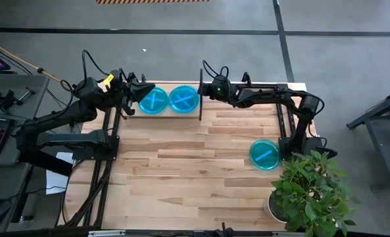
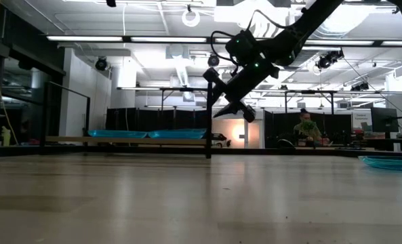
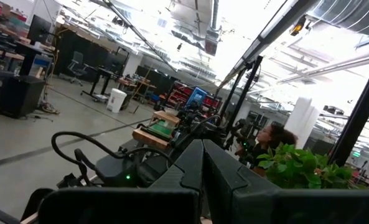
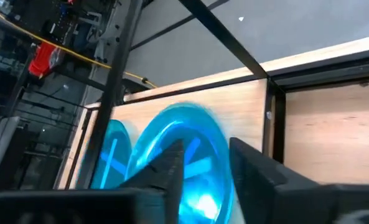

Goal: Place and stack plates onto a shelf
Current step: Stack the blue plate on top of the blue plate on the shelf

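The shelf (image 2: pixel 72 140) stands along the table's far edge, with its black upright divider (image 1: pixel 200 99). Two cyan plates lie flat on its board, left of the divider: one (image 1: pixel 154 101) on the left and one (image 1: pixel 183 99) beside the divider. A third plate (image 1: pixel 265 155) lies on the tabletop at the right. My right gripper (image 1: pixel 206 89) hovers open by the divider, above the shelf. In its wrist view (image 4: pixel 203 155) the nearer plate (image 4: pixel 190 143) shows beyond its fingers. My left gripper (image 1: pixel 141 91) is shut and empty high above the table.
A potted plant (image 1: pixel 310 191) stands at the table's near right corner, close to the loose plate. The black frame rods (image 1: pixel 109 164) run along the table's left side. A person (image 2: pixel 308 129) sits in the room far behind the table.
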You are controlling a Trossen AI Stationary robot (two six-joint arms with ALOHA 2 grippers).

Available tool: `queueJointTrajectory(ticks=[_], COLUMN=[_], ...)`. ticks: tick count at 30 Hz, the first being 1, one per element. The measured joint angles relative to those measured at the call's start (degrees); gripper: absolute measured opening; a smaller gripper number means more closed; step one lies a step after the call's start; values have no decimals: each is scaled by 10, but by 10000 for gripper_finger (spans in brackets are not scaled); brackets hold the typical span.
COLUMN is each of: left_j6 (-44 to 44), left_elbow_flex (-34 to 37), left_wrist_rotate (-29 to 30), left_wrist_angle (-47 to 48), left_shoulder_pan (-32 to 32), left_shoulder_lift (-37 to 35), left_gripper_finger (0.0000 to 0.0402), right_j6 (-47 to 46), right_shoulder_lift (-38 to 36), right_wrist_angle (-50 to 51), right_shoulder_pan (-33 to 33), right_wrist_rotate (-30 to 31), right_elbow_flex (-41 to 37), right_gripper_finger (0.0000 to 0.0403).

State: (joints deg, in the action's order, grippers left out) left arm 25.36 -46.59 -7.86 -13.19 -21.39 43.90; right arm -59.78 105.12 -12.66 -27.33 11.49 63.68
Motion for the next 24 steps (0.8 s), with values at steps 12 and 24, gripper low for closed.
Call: queueJointTrajectory(ticks=[12,24], left_j6=[0,-6], left_elbow_flex=[0,0], left_wrist_rotate=[0,5], left_wrist_angle=[0,0], left_shoulder_pan=[0,0], left_shoulder_lift=[0,0], left_gripper_finger=[0,0], right_j6=[106,320], right_shoulder_lift=[-32,-229], right_wrist_angle=[100,463], right_shoulder_pan=[-22,-26], right_wrist_rotate=[-55,-32], right_elbow_flex=[0,-56], right_gripper_finger=[177,177])
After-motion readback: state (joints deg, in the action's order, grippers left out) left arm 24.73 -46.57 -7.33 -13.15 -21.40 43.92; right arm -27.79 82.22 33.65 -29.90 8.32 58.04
